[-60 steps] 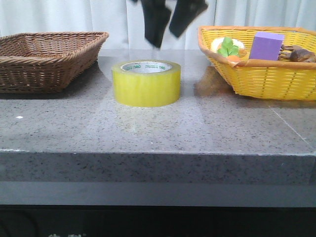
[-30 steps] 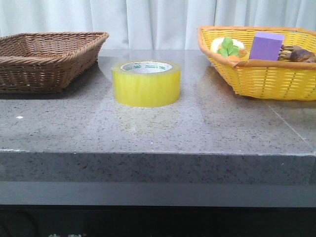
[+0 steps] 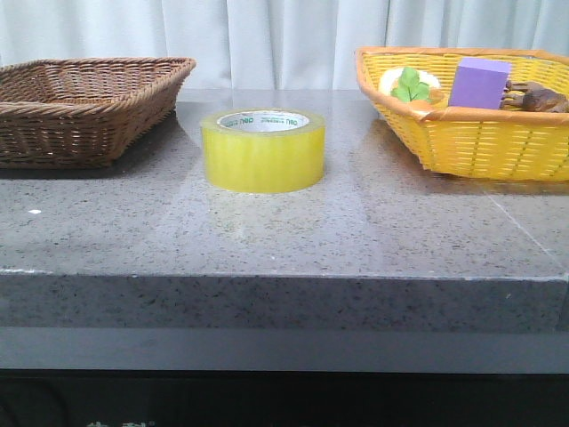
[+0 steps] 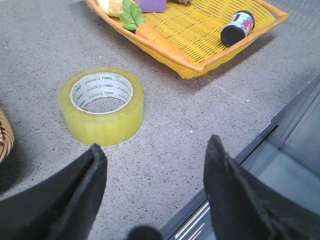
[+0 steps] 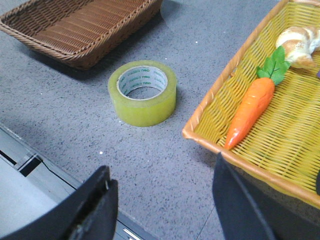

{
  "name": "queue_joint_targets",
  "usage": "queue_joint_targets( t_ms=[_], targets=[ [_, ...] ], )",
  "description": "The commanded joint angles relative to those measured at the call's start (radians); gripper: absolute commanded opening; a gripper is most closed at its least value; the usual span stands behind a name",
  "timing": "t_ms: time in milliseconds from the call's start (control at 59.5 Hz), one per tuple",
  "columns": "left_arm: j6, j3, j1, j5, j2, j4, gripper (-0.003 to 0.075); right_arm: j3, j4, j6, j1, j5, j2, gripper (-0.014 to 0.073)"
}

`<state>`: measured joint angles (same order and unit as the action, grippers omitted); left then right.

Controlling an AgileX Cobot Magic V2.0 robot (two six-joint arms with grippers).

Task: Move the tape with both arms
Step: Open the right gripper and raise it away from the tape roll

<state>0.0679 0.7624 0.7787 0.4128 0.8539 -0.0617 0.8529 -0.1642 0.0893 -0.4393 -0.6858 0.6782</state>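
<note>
The yellow-green tape roll [image 3: 263, 149] lies flat on the grey stone table, between the two baskets. It also shows in the left wrist view [image 4: 101, 105] and in the right wrist view [image 5: 142, 93]. My left gripper [image 4: 156, 155] is open and empty, high above the table's front edge, apart from the tape. My right gripper [image 5: 162, 177] is open and empty, also high above the front edge, beside the yellow basket. Neither gripper shows in the front view.
A brown wicker basket [image 3: 84, 107] stands at the left. A yellow basket [image 3: 471, 133] at the right holds a purple block [image 3: 480, 82], a toy carrot [image 5: 250, 110], a bread piece [image 5: 299, 45] and a small can [image 4: 237, 27].
Two seconds ago black gripper fingers hung above the tape at the top of the front view. They have gone up out of that view. The tape has not moved.
</note>
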Motion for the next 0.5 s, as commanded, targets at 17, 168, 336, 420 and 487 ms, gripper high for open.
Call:
queue_joint_targets(
  t_ms=[17,168,336,420,487],
  targets=[
    [-0.008,0.026,0.010,-0.077,-0.004,-0.010,0.0419,-0.015,-0.009,0.010,0.002,0.081,-0.066,0.0447],
    [-0.008,0.028,0.010,-0.077,-0.004,-0.002,0.0421,-0.022,-0.008,0.010,0.002,0.079,-0.089,0.0447],
    [-0.008,0.117,0.010,0.025,0.034,0.002,0.0469,-0.022,-0.008,0.010,0.002,0.079,-0.086,0.0447],
    [-0.008,0.187,0.010,0.074,0.082,0.020,0.0512,-0.022,-0.008,0.010,0.002,0.078,-0.086,0.0447],
    [-0.008,0.239,0.010,0.112,0.124,0.046,0.0522,-0.022,-0.008,0.010,0.002,0.078,-0.086,0.0447]
  ],
)
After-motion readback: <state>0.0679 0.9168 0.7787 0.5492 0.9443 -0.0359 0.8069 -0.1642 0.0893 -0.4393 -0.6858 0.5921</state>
